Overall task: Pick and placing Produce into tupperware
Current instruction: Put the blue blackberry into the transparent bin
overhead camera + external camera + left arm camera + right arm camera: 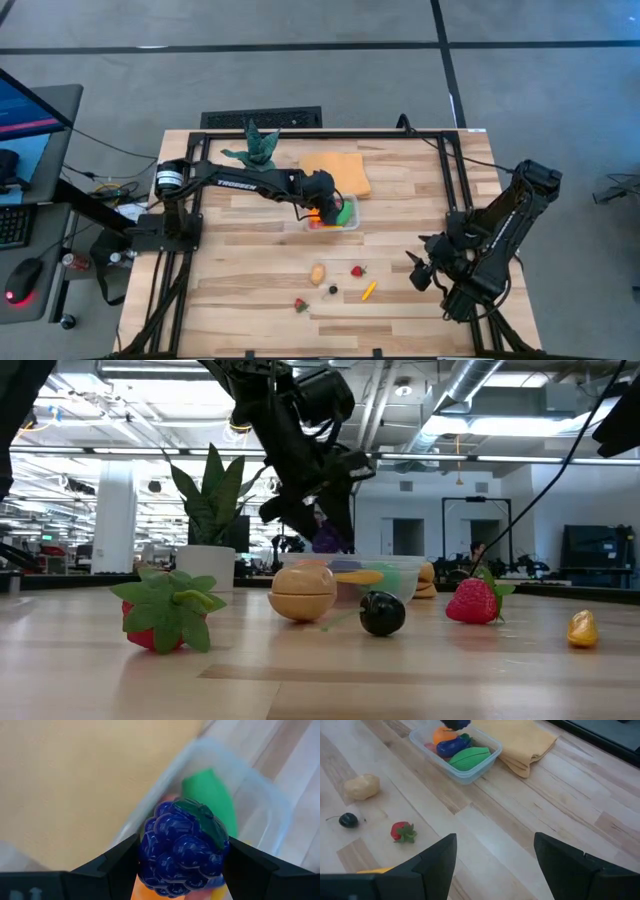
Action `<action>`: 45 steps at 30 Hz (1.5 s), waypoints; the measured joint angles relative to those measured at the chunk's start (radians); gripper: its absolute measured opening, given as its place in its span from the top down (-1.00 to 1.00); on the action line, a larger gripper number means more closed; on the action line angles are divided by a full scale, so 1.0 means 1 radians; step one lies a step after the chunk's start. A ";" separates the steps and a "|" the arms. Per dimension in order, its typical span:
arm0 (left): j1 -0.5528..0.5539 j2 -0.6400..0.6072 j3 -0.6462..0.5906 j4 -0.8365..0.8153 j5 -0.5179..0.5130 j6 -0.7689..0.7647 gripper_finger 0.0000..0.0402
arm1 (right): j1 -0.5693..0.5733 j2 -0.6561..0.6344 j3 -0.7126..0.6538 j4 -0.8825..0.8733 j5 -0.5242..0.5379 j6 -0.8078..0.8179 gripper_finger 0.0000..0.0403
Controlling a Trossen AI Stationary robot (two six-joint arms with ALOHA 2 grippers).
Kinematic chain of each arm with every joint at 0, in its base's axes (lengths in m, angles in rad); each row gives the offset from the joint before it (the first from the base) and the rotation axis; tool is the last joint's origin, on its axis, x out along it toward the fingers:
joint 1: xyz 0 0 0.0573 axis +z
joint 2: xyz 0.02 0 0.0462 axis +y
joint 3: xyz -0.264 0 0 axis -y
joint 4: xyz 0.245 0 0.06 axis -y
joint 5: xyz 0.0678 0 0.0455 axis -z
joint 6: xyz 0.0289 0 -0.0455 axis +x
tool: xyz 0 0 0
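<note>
The left end effector [182, 857] pinches a blackberry [182, 852] right above the tupperware [335, 215] mid-bench; the right end effector [492, 860] waits spread near the bench's right edge.

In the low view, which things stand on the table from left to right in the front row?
Leafy red fruit → tan round fruit → black cherry → strawberry → small yellow piece.
</note>
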 joint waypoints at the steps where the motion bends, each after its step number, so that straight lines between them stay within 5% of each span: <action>1: 0.000 0.003 0.000 -0.006 0.006 0.000 -0.18 | 0.000 0.000 0.000 0.000 0.000 0.000 -0.29; 35: 0.003 0.016 0.000 0.005 0.026 0.028 -0.18 | 0.000 0.000 0.000 0.000 0.000 0.000 -0.29; 45: 0.002 0.015 0.000 0.005 0.038 0.037 -0.42 | 0.000 0.000 0.000 0.004 0.000 0.000 -0.29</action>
